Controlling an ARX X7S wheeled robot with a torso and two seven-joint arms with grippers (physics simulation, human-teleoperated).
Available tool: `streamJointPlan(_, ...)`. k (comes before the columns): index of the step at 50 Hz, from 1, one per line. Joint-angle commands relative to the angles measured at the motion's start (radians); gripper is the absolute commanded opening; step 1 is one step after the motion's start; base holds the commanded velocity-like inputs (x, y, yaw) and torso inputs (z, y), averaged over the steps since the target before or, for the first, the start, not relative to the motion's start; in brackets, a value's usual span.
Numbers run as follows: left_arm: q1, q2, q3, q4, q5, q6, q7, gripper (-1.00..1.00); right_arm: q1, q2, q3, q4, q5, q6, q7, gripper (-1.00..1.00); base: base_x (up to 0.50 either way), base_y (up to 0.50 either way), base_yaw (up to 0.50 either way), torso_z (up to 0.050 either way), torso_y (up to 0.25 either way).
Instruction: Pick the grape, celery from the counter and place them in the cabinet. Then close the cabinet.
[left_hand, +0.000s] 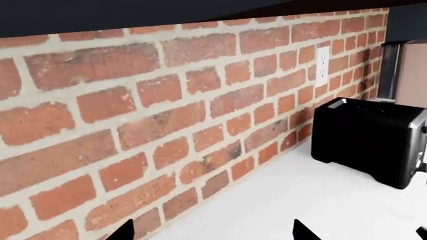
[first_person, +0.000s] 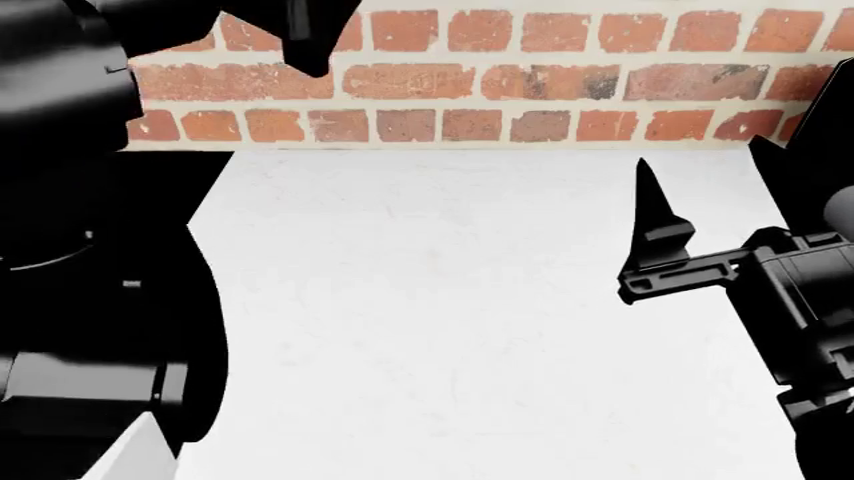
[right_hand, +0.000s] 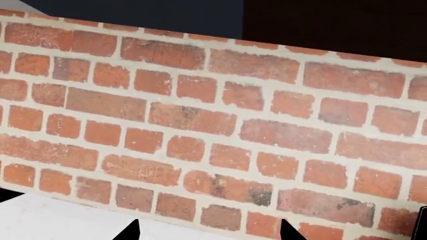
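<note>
Two black grippers over matte white bench (first_person: 441, 330) | left gripper (left_hand: 213, 231) fingers apart, empty | right gripper (right_hand: 210, 230) fingers apart, empty | rough red brick wall (first_person: 534, 80) behind | boxy glossy black toaster (left_hand: 370, 140) by outlet (left_hand: 323, 65) | grape, celery unseen

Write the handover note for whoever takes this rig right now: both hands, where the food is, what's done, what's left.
Left hand: open and empty, raised near the brick wall; its wrist view shows a black toaster on the counter.
Right hand: open and empty, held over the counter facing the wall.
Grape and celery: not in any view. The stretch of counter in the head view is bare.
Cabinet: only a dark underside shows above the wall; cannot tell whether its door is open or shut.
Done: nothing can be confirmed.
Left: find both foods, confirm they are in the cabinet or put them in, then shut it.
</note>
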Motion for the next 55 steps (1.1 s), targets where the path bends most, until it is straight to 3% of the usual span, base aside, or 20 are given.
streamJointPlan(1, 0.135, 0.004, -0.049, 0.163, 0.079, 0.000, -0.012, 1.00, 0.001, 0.008, 0.014, -0.015, 0.008, -0.002, 0.012, 1.00, 0.00, 0.00, 0.00, 0.000, 0.000)
streamJointPlan(4, 0.169, 0.004, -0.055, 0.191, 0.124, 0.000, 0.038, 1.00, -0.005, 0.006, 0.014, -0.018, 0.002, -0.007, 0.012, 1.00, 0.00, 0.00, 0.00, 0.000, 0.000)
streamJointPlan(24, 0.385, 0.001, -0.030, 0.407, 0.175, 0.000, 0.041, 1.00, -0.014, 0.035, 0.119, -0.078, 0.045, -0.034, 0.066, 1.00, 0.00, 0.00, 0.00, 0.000, 0.000)
streamJointPlan(44, 0.431, -0.055, -0.068, 0.452, 0.158, 0.000, 0.041, 1.00, 0.007, 0.172, 0.472, -0.105, 0.387, -0.032, 0.252, 1.00, 0.00, 0.00, 0.00, 0.000, 0.000)
streamJointPlan(55, 0.448, -0.059, -0.077, 0.468, 0.162, 0.000, 0.041, 1.00, 0.110, 0.299, 0.497, -0.064, 0.542, -0.039, 0.343, 1.00, 0.00, 0.00, 0.00, 0.000, 0.000)
